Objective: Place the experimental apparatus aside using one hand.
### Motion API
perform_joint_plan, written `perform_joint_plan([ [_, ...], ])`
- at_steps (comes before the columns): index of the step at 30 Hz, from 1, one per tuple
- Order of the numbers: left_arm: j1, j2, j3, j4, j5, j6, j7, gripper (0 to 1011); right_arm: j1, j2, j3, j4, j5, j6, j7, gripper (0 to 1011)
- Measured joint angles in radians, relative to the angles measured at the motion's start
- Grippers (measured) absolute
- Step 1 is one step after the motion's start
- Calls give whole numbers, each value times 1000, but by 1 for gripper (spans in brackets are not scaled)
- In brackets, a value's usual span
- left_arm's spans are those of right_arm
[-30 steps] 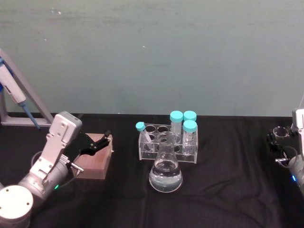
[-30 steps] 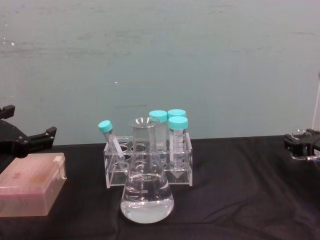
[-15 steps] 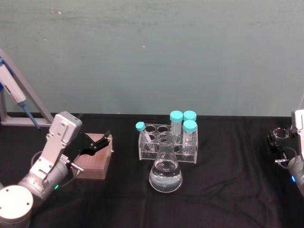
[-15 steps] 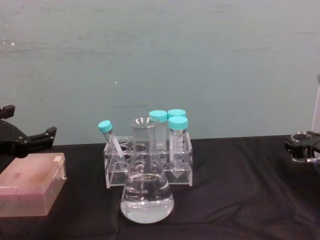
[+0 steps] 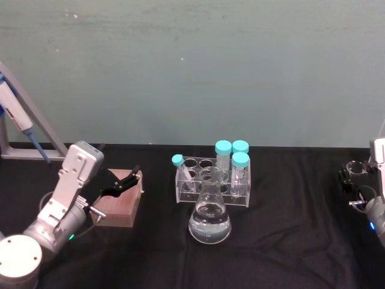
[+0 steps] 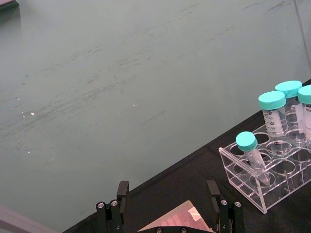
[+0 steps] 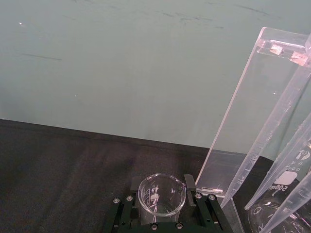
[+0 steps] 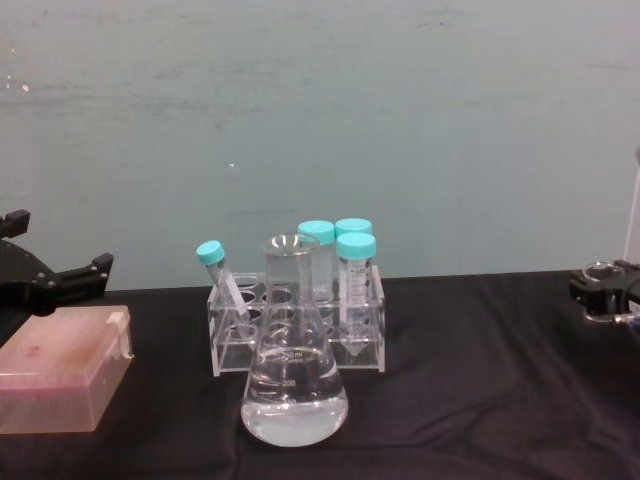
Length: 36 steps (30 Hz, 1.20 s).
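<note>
My right gripper (image 5: 355, 174) is at the table's far right edge, shut on a small glass beaker (image 7: 161, 194) that sits upright between its fingers; the beaker (image 8: 603, 285) is just above the black cloth. Beside it in the right wrist view stands a tall acrylic stand (image 7: 243, 126) with long clear tubes leaning on it. A conical flask (image 5: 210, 220) with clear liquid stands mid-table, in front of a clear tube rack (image 5: 213, 180) with teal-capped tubes. My left gripper (image 5: 123, 180) hovers open over a pink box at the left.
The pink lidded box (image 8: 62, 380) lies at the left front. A blue-and-white pipette (image 5: 17, 114) hangs on a metal stand at the far left. A second flask (image 7: 286, 218) stands beside the acrylic stand. Black cloth lies bare between the flask and my right gripper.
My right gripper has stayed in place with the beaker in it. The left arm, flask and rack have not moved.
</note>
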Motion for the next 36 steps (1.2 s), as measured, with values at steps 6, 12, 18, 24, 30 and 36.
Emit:
perform_joint_plan([
  [6, 0, 0, 0, 0, 0, 0, 0, 1000, 0, 0, 0, -1, 0, 0, 0, 527],
  [12, 0, 0, 0, 0, 0, 0, 0, 1000, 0, 0, -1, -2, 1, 1, -1, 527],
  [18, 0, 0, 0, 0, 0, 0, 0, 1000, -1, 0, -1, -3, 1, 1, -1, 527],
  [24, 0, 0, 0, 0, 0, 0, 0, 1000, -1, 0, -1, -4, 1, 2, -2, 592],
  [30, 0, 0, 0, 0, 0, 0, 0, 1000, -2, 0, -1, -4, 1, 2, -2, 781],
  [36, 0, 0, 0, 0, 0, 0, 0, 1000, -2, 0, -1, -4, 1, 2, -2, 927],
])
